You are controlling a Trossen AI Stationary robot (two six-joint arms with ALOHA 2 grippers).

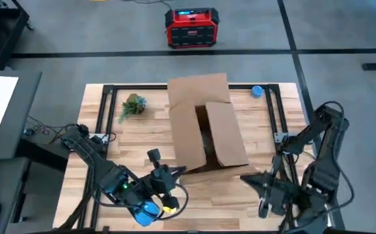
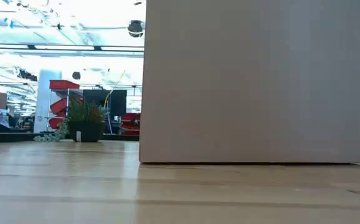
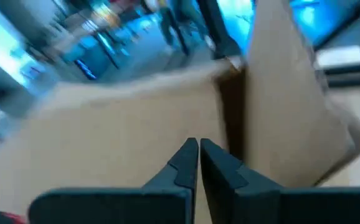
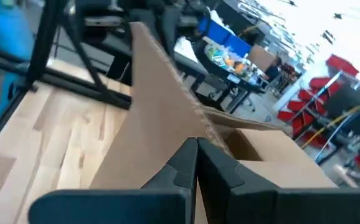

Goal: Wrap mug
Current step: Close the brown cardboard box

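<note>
My left claw: the left gripper (image 3: 197,155) is raised to about the height of the box's flaps, in from the near edge of the table, just left of centre, fingers pressed together on nothing, nose aimed at the box.

My right claw: the right gripper (image 4: 195,155) waits at the near right corner, clenched and empty too, looking along a raised flap.

The box: a tall plain brown cardboard box (image 1: 204,123) stands mid-table with its flaps open; its long axis runs from the near edge toward the far edge, tipped slightly so the near end leans right.

The mug: I see none anywhere. If it is here, I judge it sits down inside the dark opening (image 1: 202,120) between the flaps, but no view looks into it, so I cannot tell.

Wrapping: no paper or sheet shows on the pale wooden slatted tabletop (image 1: 142,136).

The relation that matters: the box lies ahead of both my claws, away from the near edge. My left claw is up against the near left corner of the box; my right is apart from it, off its right flap. The left arm is the nearer one.

Next move, as I judge it: I would have to loosen my fingers and come over the rim from above, since the walls block any level approach.

Elsewhere: a small green potted plant (image 1: 133,104) by the far left, a little blue round object (image 1: 257,91) far right, neither in my way.
</note>
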